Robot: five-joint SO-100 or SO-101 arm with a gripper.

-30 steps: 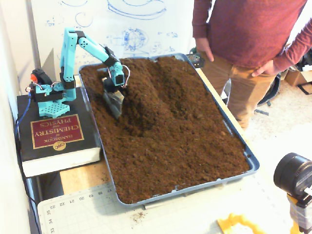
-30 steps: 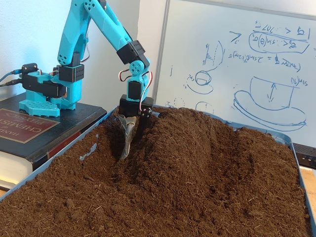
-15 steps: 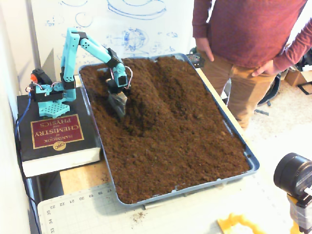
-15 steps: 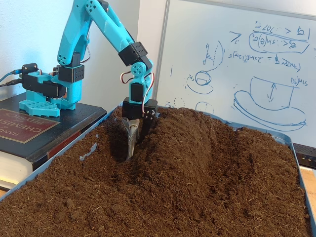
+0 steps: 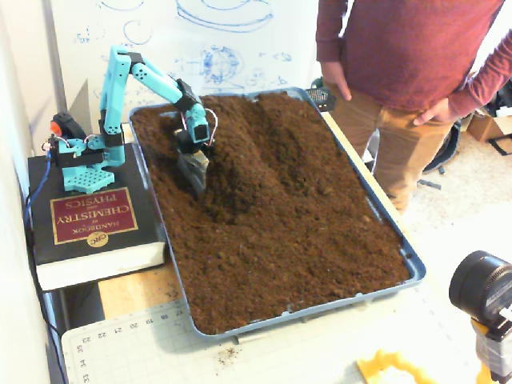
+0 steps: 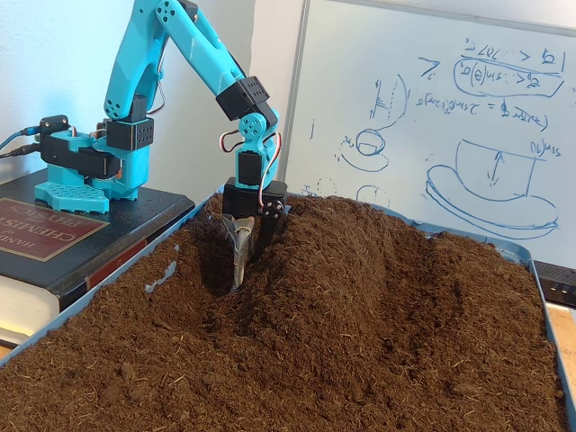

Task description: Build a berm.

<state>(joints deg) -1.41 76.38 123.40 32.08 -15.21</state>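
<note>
Your teal arm (image 5: 136, 76) reaches from its base on a thick chemistry and physics handbook (image 5: 92, 228) at the left of the high fixed view, out over the left rim of a blue tray (image 5: 416, 268) filled with dark-brown soil. The gripper (image 5: 196, 178) points down into the soil at the far left part of the tray; in the low fixed view the gripper (image 6: 238, 261) carries a scoop-like blade whose tip sits in a darker hollow (image 6: 211, 261) just left of the raised soil. You cannot tell from either view whether the jaws are apart or together, since the blade and the soil hide the tips. The berm (image 5: 256, 148) runs as a low ridge from the far end of the tray toward the middle, directly right of the gripper in the high view, with a shallow furrow beside it on its right. In the low view the berm (image 6: 360, 261) rises as a rounded mound just right of the blade, its left slope touching the gripper's black body. A whiteboard (image 6: 432, 117) with blue sketches stands behind the tray, and a person (image 5: 408, 72) in a maroon top and tan trousers stands at the tray's far right corner. A cutting mat (image 5: 144, 348) lies at the near edge of the table.
</note>
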